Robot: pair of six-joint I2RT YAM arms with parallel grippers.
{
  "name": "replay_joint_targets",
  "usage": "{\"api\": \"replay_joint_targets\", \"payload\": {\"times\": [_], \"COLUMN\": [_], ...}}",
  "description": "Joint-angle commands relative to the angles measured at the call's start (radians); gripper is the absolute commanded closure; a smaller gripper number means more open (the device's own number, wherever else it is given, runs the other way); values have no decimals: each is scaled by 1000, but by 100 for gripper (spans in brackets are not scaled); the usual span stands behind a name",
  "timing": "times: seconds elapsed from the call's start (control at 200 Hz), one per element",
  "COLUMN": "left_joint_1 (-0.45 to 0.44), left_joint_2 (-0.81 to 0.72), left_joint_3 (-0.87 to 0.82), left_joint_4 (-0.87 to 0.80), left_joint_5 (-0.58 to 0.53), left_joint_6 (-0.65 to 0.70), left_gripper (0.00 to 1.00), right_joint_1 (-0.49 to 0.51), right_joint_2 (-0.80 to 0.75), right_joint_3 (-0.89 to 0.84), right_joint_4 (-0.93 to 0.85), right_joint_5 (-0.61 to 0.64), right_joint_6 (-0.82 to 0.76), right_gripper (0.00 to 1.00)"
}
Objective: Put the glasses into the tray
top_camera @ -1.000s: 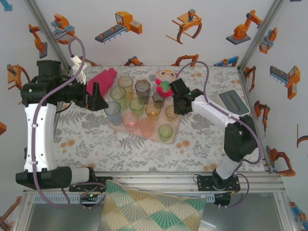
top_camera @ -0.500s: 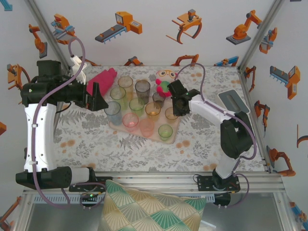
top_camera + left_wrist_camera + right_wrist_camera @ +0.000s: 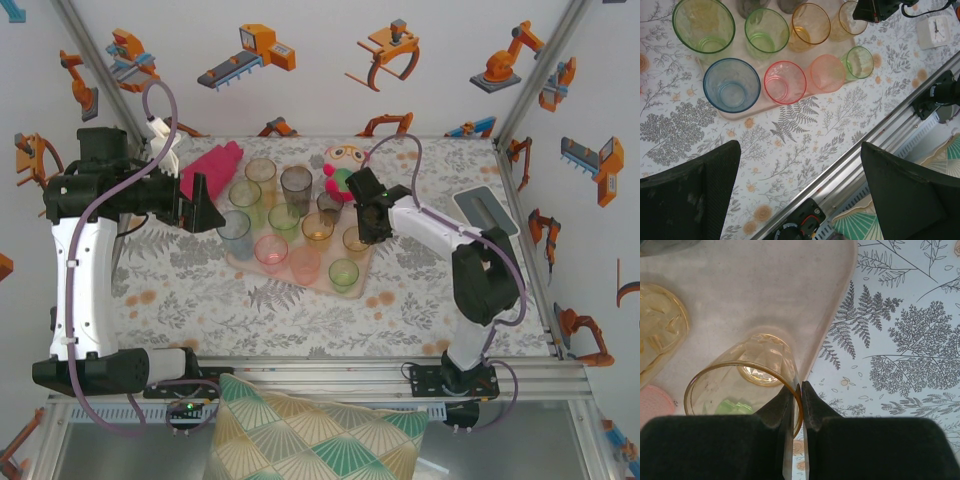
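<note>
Bright, even overhead light, soft shadows, faint glare on the glasses [image 3: 731, 85].

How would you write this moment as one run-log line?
right gripper: shut on small translucent amber tumbler rim | tumbler: over flat beige-pink tray, near edge | left gripper: open, empty
</note>
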Motion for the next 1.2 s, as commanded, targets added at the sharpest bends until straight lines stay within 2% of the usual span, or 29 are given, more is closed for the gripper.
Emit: {"api": "replay_joint_targets", "payload": {"times": [0.0,0.175,0.391,0.586,0.931,1.061,1.197], "left_joint_1": [-4,-4,-4,-3,-3,-3,-3], "left_joint_2": [-25,-27,-31,-41,-51,-51,-46], "left_joint_3": [-8,-10,-7,-3,16,19,28], "left_joint_4": [9,11,11,16,17,17,15], "left_joint_5": [25,26,20,-1,-11,-3,5], "left_joint_6": [-7,-7,-6,-15,-26,-29,-32], "left_gripper": [3,3,3,3,3,3,3], "right_joint_1": [8,8,8,8,8,17,38], "right_joint_2": [15,18,5,-33,-210,-316,-423], "right_joint_3": [39,39,40,54,31,-61,-210], "right_joint_4": [-6,-6,-7,-15,-47,-53,-8], "right_joint_5": [1,0,4,15,51,67,41], "right_joint_6": [19,20,19,16,73,145,234], "right_gripper": [86,82,66,58,58,61,70]}}
